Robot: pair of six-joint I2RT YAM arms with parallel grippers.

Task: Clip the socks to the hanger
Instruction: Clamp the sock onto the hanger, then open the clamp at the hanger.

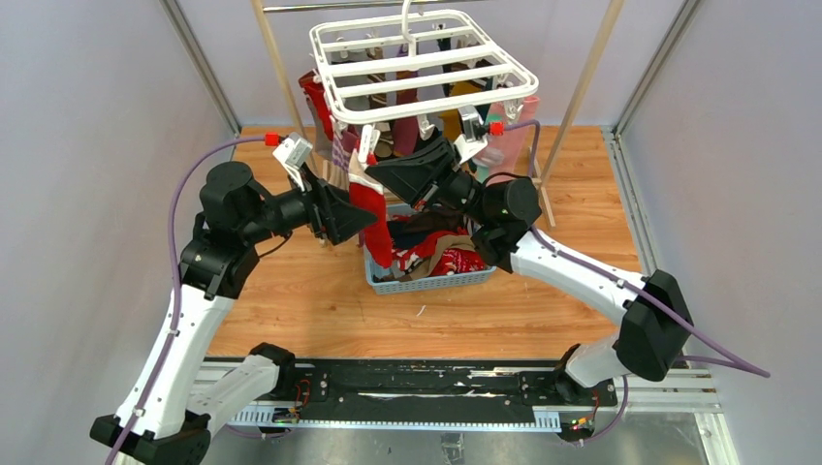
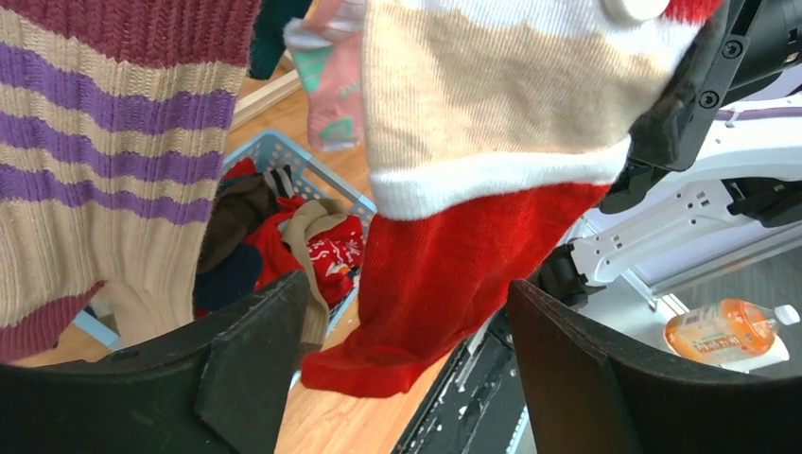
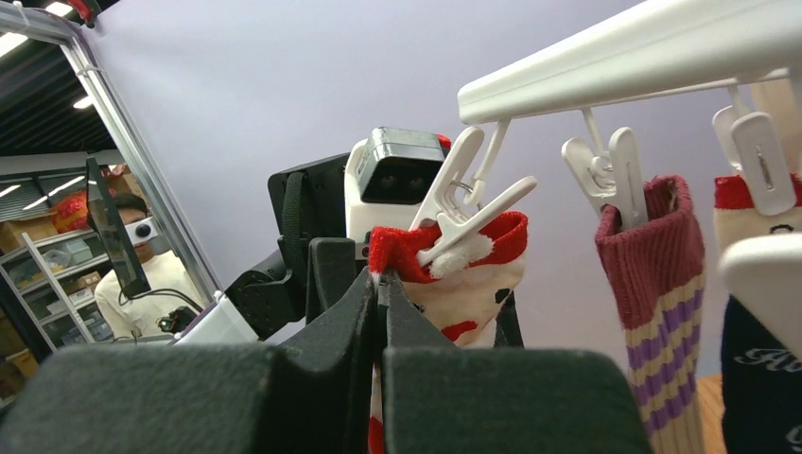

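A blue basket (image 1: pixel 426 281) sits on the wooden table (image 1: pixel 310 300) near a rail stand (image 1: pixel 582 87).

Light: bright, even, from overhead — ceiling lamps (image 3: pixel 13 43) glow at the right wrist view's left edge.
Shadows: soft, faint on the table (image 1: pixel 291 300).
Focus: nearest foreground blurred in wrist views.

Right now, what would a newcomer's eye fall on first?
The white hanger at top centre, crowded with laundry. Below its near edge a red sock dangles from a clip, with the right gripper shut on its cuff and the left gripper open beside it. Under them sits a full blue basket.
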